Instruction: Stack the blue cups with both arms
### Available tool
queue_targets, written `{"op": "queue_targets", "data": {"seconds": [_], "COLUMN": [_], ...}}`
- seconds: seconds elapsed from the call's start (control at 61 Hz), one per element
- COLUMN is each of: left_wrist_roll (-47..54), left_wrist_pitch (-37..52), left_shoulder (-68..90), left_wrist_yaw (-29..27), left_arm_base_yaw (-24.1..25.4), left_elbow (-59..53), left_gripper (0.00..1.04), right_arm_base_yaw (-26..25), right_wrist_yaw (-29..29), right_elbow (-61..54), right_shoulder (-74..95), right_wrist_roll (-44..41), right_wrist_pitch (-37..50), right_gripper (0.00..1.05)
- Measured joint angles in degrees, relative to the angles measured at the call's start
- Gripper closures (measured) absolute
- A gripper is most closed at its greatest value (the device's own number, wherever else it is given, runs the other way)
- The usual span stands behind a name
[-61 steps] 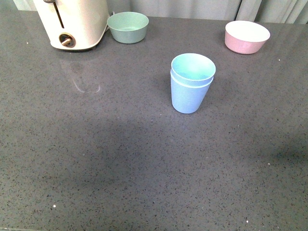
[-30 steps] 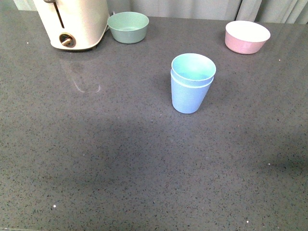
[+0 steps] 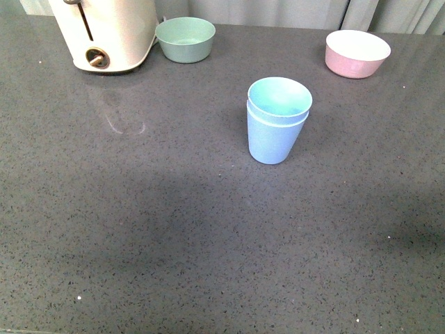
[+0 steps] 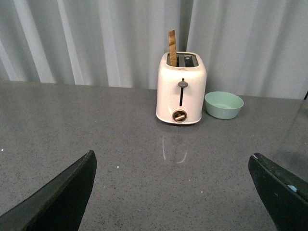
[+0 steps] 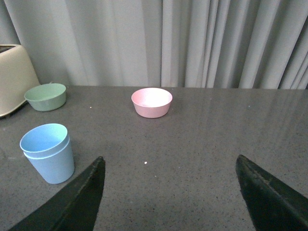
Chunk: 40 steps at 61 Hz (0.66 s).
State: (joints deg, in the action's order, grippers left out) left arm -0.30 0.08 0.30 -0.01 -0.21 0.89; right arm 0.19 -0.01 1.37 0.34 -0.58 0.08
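Blue cups (image 3: 277, 120) — one nested inside the other, upright, mid-counter (image 3: 174, 229), well apart from the green bowl (image 3: 185, 39) and pink bowl (image 3: 357, 53) at the back. Inner rim sits just above the outer rim; the stack looks seated.

Left gripper (image 4: 173, 192): jaws spread wide, nothing between them, facing the toaster (image 4: 181, 87). Right gripper (image 5: 171, 195): also wide, empty, the cups off to one side of it. Neither arm shows in the front view.

Judgement: stacking step appears done — arms clear of the work. Next move likely needs nothing beyond parking; if the seating is doubted, a light press on the top cup.
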Motion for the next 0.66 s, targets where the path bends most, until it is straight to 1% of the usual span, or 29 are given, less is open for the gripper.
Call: {"op": "queue_targets", "data": {"seconds": [0.049,0.656], "left_wrist_roll": [0.0,0.0], "left_wrist_pitch": [0.0,0.0], "left_shoulder": [0.0,0.0], "left_wrist_yaw": [0.0,0.0], "left_arm_base_yaw": [0.0,0.0], "left_elbow": [0.0,0.0], "left_gripper": [0.09,0.09], "right_arm_base_yaw": [0.0,0.0], "right_wrist_yaw": [0.0,0.0], "right_elbow": [0.0,0.0], "right_shoulder": [0.0,0.0], "right_wrist_roll": [0.0,0.0], "right_wrist_pitch": [0.0,0.0], "right_gripper": [0.09,0.09]}}
